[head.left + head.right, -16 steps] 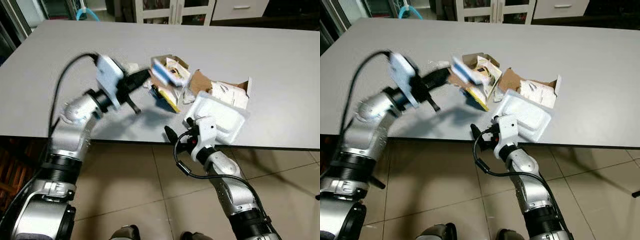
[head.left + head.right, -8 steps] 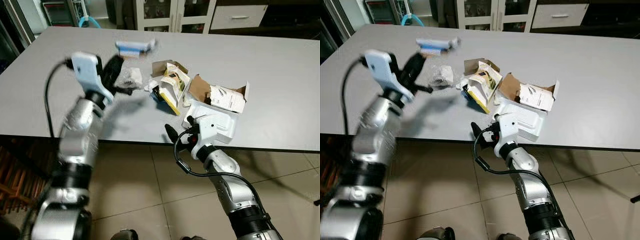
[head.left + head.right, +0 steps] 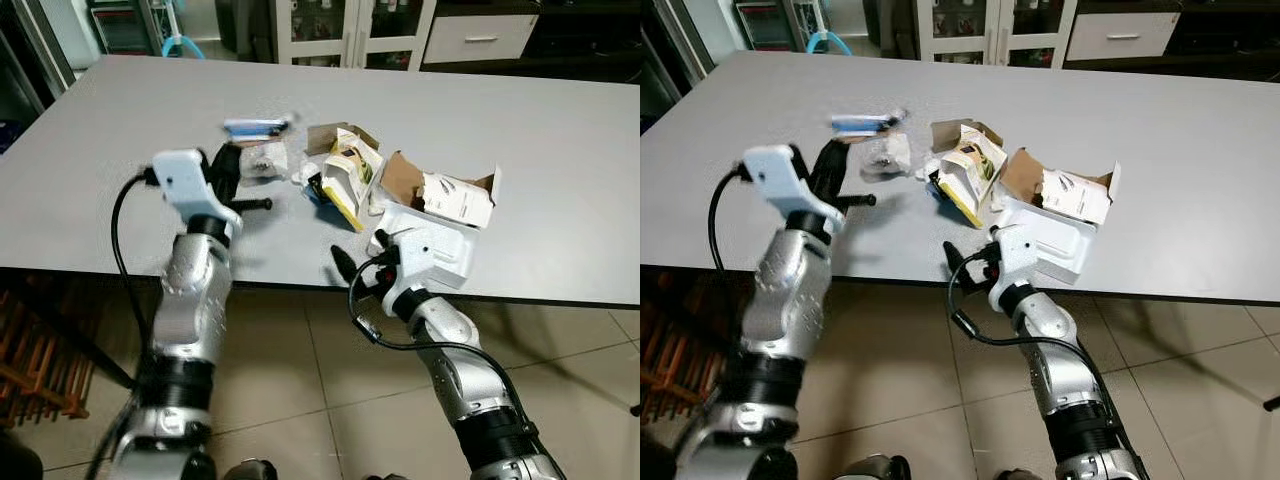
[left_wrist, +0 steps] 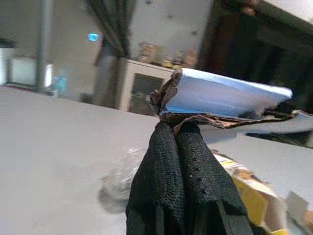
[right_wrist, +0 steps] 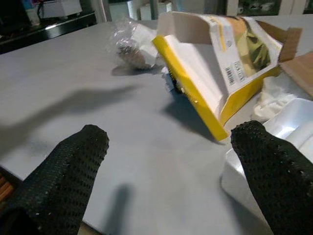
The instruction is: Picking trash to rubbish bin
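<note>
Holding one piece so far: my left gripper (image 4: 176, 131) is clenched on a flat blue-and-white carton (image 3: 255, 127), lifted clear above the table (image 3: 120, 150) near its left side. No bin in any view, so I judge nothing is confirmed binned yet. Left on the table: a crumpled plastic wrapper (image 3: 262, 158), a yellow box (image 3: 345, 180), a torn brown carton (image 3: 445, 190) and a white foam tray (image 3: 430, 245), clustered together. My right gripper (image 5: 171, 147) sits at the table edge just beside the tray, fingers spread wide, empty. Most of the job remains.
</note>
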Available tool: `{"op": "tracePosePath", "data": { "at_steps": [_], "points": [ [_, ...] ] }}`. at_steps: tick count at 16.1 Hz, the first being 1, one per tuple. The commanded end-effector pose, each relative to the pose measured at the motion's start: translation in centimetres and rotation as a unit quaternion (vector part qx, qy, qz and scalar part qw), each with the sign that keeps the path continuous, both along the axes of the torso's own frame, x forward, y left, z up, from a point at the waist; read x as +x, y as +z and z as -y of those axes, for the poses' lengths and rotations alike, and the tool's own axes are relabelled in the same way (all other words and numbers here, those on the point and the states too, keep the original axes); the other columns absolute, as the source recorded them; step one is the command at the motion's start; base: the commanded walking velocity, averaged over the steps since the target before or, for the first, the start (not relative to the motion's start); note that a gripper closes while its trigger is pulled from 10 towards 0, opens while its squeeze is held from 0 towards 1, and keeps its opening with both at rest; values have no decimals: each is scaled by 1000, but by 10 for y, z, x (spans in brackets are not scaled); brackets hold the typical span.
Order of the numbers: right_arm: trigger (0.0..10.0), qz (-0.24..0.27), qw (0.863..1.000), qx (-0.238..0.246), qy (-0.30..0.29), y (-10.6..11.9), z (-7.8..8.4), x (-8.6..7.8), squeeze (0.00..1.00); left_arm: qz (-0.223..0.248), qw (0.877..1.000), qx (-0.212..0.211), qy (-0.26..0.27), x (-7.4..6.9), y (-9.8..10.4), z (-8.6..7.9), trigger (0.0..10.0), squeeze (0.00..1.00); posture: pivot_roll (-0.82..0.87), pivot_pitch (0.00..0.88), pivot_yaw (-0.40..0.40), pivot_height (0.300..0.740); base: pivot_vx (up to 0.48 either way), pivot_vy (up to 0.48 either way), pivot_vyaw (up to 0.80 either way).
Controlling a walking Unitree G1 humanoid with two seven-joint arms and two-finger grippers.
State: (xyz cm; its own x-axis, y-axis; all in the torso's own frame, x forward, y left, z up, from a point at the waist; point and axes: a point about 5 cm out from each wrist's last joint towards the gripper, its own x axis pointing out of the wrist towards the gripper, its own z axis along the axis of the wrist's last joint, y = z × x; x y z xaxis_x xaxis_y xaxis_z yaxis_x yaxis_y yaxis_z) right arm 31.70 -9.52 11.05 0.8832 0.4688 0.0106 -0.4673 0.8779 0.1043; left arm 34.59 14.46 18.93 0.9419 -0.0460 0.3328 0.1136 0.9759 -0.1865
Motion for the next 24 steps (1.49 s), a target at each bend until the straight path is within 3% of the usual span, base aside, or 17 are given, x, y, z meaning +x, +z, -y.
{"op": "tracePosePath", "data": {
  "at_steps": [1,4,7,14,17,19,24],
  "points": [
    [10000,14,1000,9,-11,6,2,4,0,4,1000,18,19,-3,-3,3,10000,0,-1,37,15,740,0,0,0],
    [10000,38,998,25,-49,20,10,12,0,11,997,70,19,-10,-10,19,10000,0,-2,28,19,740,0,0,0],
    [10000,48,994,31,-90,25,20,18,0,13,996,89,28,-10,-13,22,10000,0,-4,24,23,740,0,0,0],
    [10000,53,989,17,-137,25,38,23,0,-1,990,124,60,-11,-23,4,10000,0,1,22,21,740,0,0,0],
    [10000,49,985,-2,-165,22,56,22,0,-18,988,137,72,-12,-34,-11,10000,0,-2,23,16,740,0,0,0],
    [10000,40,980,-20,-192,15,73,20,0,-42,982,176,54,-13,-49,-17,10000,0,-4,19,17,740,0,0,0],
    [10000,25,978,-48,-200,-3,84,9,0,-86,975,204,34,-15,-77,-18,10000,0,-12,16,29,740,0,0,0]
  ]
}}
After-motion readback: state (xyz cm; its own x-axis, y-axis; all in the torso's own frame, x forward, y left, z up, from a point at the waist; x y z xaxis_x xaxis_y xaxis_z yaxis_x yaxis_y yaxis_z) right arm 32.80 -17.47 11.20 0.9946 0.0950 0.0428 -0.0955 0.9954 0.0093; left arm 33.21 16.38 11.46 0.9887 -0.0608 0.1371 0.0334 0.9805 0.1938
